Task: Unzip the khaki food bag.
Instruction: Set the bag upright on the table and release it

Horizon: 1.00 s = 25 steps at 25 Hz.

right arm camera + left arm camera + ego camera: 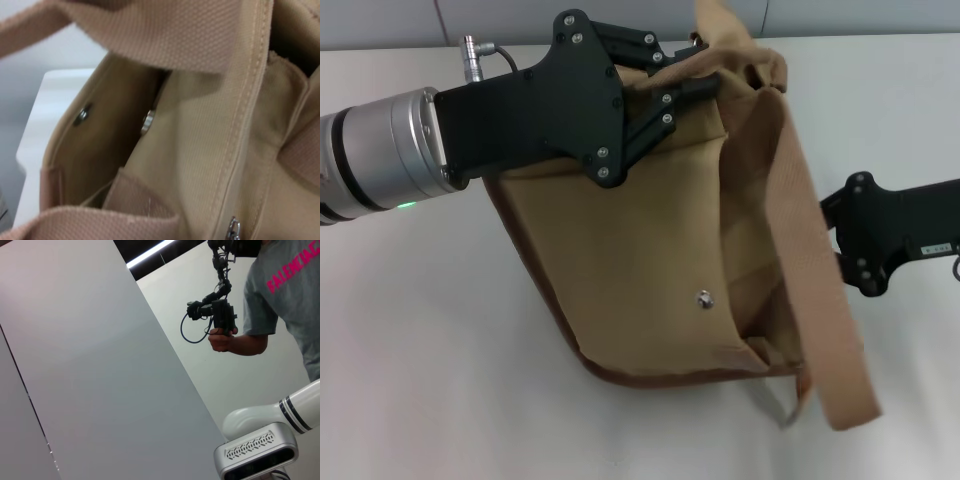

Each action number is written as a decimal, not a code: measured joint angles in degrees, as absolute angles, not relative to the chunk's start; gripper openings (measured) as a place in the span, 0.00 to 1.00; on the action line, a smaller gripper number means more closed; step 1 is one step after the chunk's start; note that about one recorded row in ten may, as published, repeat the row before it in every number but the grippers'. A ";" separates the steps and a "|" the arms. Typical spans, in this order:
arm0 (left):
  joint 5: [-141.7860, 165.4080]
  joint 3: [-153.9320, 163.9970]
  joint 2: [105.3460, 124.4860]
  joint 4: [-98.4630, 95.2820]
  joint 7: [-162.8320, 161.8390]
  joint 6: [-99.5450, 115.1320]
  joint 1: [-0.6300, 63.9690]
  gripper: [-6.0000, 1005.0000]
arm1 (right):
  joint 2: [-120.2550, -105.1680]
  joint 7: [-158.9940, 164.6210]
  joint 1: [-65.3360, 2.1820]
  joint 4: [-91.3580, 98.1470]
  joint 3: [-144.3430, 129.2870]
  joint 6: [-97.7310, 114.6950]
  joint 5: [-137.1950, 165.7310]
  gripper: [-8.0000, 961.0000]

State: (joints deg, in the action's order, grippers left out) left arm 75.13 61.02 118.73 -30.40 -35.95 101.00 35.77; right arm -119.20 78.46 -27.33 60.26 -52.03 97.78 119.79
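Soft, limp and light, the khaki food bag (650, 270) needs pinning by its canvas edge while its zipper pull (233, 229) is pinched; the left gripper (695, 75) has its jaws clamped on the bag's top corner, and whether the right gripper (835, 215) has its jaws apart or together I cannot tell.

We see the bag (650, 270) in matt, coarse-woven canvas with a shiny metal snap (704, 298); the table (410, 350) looks smooth and matt.

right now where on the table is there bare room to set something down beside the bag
The white table is bare on the robot's left of the khaki food bag, below the left gripper gripping its far end. A narrower bare strip lies near the front edge under the bag. The right side is crowded: the webbing handle and right gripper sit there.
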 joint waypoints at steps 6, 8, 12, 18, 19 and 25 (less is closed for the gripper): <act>75.13 60.77 118.80 -30.41 -35.80 100.97 35.77 0.15 | -119.11 78.71 -27.09 61.00 -51.95 99.42 121.27 0.07; 75.13 60.75 118.85 -30.41 -35.78 100.88 35.81 0.15 | -119.10 78.71 -27.05 61.28 -51.79 100.04 121.31 0.07; 75.11 60.60 118.92 -30.41 -35.77 100.75 35.93 0.15 | -118.99 78.71 -26.72 62.18 -51.52 101.50 121.36 0.07; 75.11 60.56 118.92 -30.41 -35.77 100.68 36.11 0.15 | -118.87 77.10 -26.50 61.94 -51.35 102.66 121.36 0.05; 75.11 60.56 118.92 -30.41 -35.77 100.65 36.13 0.15 | -118.96 76.26 -26.14 61.85 -51.34 102.66 121.24 0.05; 75.06 60.55 118.91 -30.41 -35.72 100.57 36.13 0.15 | -119.09 75.52 -25.44 61.79 -50.76 102.66 120.67 0.04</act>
State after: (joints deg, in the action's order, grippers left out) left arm 75.06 60.55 118.91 -30.41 -35.72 100.57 36.13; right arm -119.09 75.52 -25.44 61.79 -50.76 102.66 120.67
